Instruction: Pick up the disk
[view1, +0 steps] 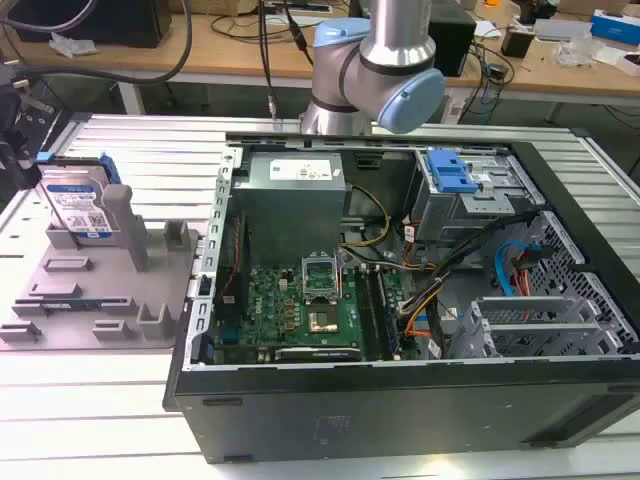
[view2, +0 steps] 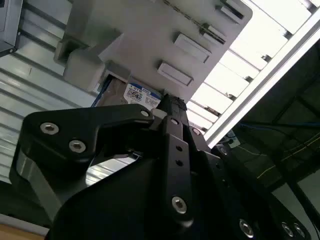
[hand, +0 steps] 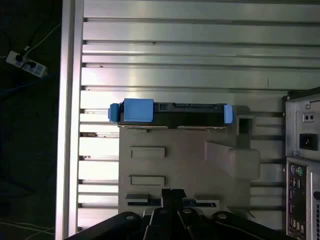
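**Item: disk** (view1: 78, 205). Silver metal drive with blue plastic side rails. It stands upright on its short end in a slot of the holder tray. In the exterior view it sits at about ten o'clock, label face toward the camera. The label is white and blue and carries barcodes (its print is too small to read). In the first wrist view the disk (hand: 172, 111) is seen edge-on, with a blue rail at each end and a broader blue tab beside one of them. In the second wrist view a corner of the disk's (view2: 140, 95) label shows just past the black fingertip.

**Jaws.** Black, drawn narrow with the tips together and nothing between them. In the first wrist view they hang over the tray's edge opposite the disk, well apart from it.

**Holder tray** (view1: 100, 290). Grey plastic with upright posts and shallow slots, lying flat on the tabletop (view1: 100, 420). The disk occupies its far corner, as both wrist views also show (hand: 185, 160) (view2: 145, 35).

**Tabletop.** Ribbed aluminium slats, also seen in the first wrist view (hand: 175, 50).

**Computer case** (view1: 400, 400). Black, lying open at three o'clock of the tray and just beside it. Inside are a grey power supply (view1: 295, 195), a green motherboard (view1: 300, 310) and a blue drive-bay bracket (view1: 450, 172).

**Robot arm** (view1: 375, 60). Silver with pale blue joint caps, at twelve o'clock behind the case.
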